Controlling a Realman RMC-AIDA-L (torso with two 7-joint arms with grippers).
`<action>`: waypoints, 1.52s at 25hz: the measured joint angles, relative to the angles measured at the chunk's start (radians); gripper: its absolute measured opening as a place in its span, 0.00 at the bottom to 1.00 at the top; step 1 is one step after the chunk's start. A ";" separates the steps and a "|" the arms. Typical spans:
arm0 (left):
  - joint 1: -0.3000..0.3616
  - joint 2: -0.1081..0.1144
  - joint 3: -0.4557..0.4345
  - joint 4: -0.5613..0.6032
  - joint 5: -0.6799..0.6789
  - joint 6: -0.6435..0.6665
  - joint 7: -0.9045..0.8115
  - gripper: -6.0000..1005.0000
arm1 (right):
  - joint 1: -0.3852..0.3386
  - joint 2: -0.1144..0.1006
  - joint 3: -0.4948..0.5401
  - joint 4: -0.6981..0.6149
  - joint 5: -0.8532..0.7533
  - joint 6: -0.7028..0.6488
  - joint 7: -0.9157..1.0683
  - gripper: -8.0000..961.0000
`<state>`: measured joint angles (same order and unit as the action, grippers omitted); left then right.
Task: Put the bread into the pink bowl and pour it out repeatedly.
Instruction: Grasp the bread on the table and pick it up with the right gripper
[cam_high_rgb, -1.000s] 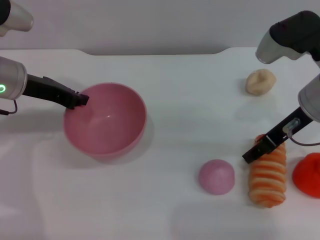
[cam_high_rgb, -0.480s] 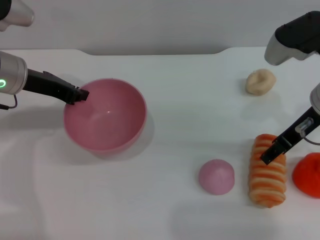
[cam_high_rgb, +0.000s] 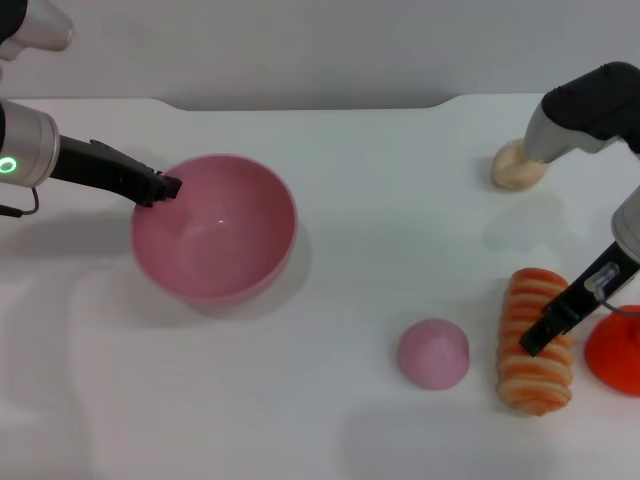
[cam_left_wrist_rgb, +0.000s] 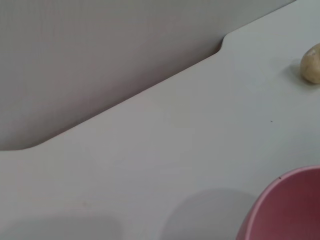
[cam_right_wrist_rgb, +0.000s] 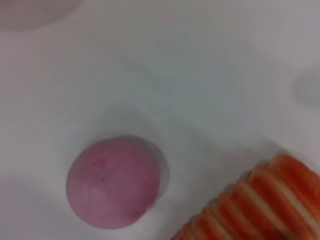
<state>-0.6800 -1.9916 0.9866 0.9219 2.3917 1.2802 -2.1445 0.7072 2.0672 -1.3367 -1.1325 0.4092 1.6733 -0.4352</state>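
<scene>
The pink bowl (cam_high_rgb: 213, 228) sits on the white table at the left and is empty. My left gripper (cam_high_rgb: 163, 187) is at its left rim, shut on the edge. In the left wrist view only a piece of the pink bowl (cam_left_wrist_rgb: 282, 205) shows. The bread (cam_high_rgb: 536, 340) lies on the table at the right, orange-and-cream striped face up. My right gripper (cam_high_rgb: 538, 338) hangs over the middle of the loaf, close to or touching its top. One end of the bread (cam_right_wrist_rgb: 250, 210) appears in the right wrist view.
A small pink dome bun (cam_high_rgb: 433, 353) (cam_right_wrist_rgb: 112, 182) lies just left of the bread. A beige lump (cam_high_rgb: 515, 165) (cam_left_wrist_rgb: 311, 64) sits at the back right, partly behind my right arm. A red object (cam_high_rgb: 615, 352) stands at the right edge, next to the loaf.
My right gripper moved from the bread's left side rightward onto its middle. The left gripper and the bowl shifted slightly toward the back.
</scene>
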 joint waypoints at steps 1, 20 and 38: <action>0.000 0.000 0.002 0.000 0.000 -0.001 0.000 0.05 | 0.000 0.000 0.001 0.008 0.000 -0.005 -0.002 0.73; -0.012 -0.010 0.029 0.000 0.000 -0.005 -0.002 0.06 | 0.003 0.004 0.000 0.142 0.014 -0.154 -0.037 0.73; -0.002 -0.009 0.029 -0.002 0.000 -0.012 0.000 0.06 | 0.014 0.005 -0.014 0.134 0.009 -0.213 -0.050 0.57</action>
<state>-0.6822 -2.0001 1.0152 0.9203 2.3915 1.2680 -2.1447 0.7213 2.0725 -1.3512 -0.9987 0.4186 1.4606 -0.4851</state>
